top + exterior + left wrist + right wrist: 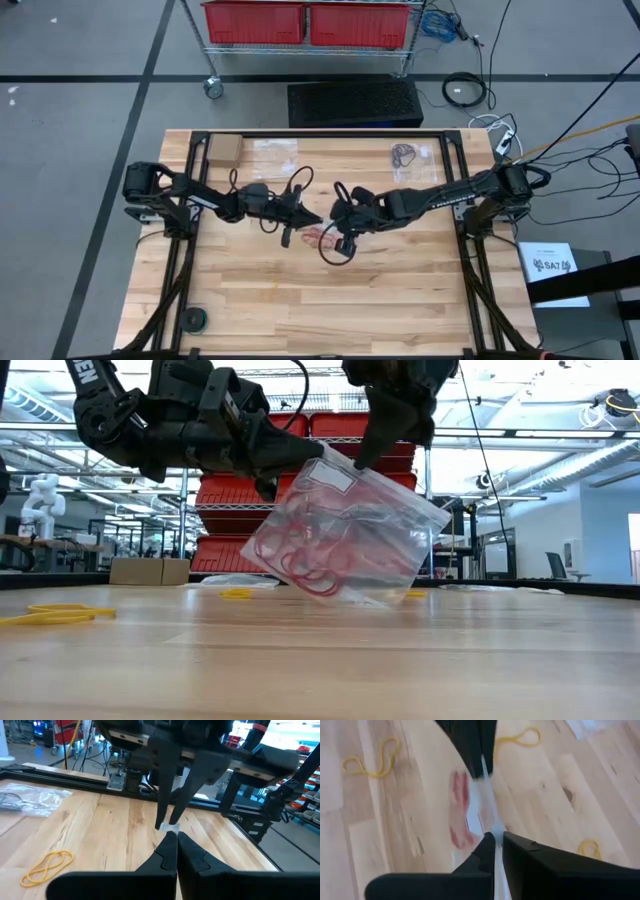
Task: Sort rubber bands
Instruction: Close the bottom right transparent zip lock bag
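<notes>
A clear plastic bag (345, 530) with red rubber bands (308, 565) inside hangs tilted above the table's middle, held between both grippers. My left gripper (296, 458) reaches in level from the table's left and is shut on the bag's top edge. My right gripper (364, 458) slants down from the right and is shut on the same edge close beside it. Whether the bag's lower edge (372, 600) touches the wood cannot be told. Loose yellow rubber bands (58, 615) lie flat on the table. My left gripper pinches the bag's top edge (169, 828) between its two fingers, coming level from the table's left. The bag hangs below the fingers, tilted. My right gripper pinches the bag's top edge (492, 822) between its two fingers, slanting down from the table's right, right next to the left gripper's fingers (476, 750). The bag hangs slack below.
Another clear bag (275, 156) lies at the far left beside a cardboard box (225, 150), and a bag with dark bands (408, 155) at the far right. More yellow bands (372, 760) lie around the middle. A black roll (193, 318) sits near the front left corner.
</notes>
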`<state>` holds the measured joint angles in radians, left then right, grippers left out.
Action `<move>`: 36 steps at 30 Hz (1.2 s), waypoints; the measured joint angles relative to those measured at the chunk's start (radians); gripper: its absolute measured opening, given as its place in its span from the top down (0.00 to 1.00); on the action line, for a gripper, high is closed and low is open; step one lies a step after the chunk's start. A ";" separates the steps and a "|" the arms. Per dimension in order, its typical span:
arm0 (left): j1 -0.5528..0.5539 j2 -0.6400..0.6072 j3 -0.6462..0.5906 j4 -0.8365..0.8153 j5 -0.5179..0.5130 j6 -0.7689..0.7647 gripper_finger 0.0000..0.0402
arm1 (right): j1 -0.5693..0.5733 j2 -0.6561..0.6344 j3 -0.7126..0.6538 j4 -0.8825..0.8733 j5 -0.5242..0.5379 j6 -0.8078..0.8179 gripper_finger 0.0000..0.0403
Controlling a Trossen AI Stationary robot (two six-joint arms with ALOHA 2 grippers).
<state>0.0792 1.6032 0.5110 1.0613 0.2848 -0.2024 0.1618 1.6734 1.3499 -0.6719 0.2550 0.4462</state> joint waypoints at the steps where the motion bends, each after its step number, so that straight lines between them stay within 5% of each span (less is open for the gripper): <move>1: 0.000 -0.001 0.000 0.002 0.000 0.000 1.00 | 0.002 0.000 0.000 -0.015 0.000 0.007 0.99; 36: 0.011 -0.069 0.000 -0.030 -0.002 0.006 1.00 | 0.083 0.000 -0.001 -0.322 -0.052 0.196 1.00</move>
<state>0.0906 1.5345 0.5106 1.0317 0.2829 -0.1963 0.2452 1.6737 1.3491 -0.9934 0.2031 0.6419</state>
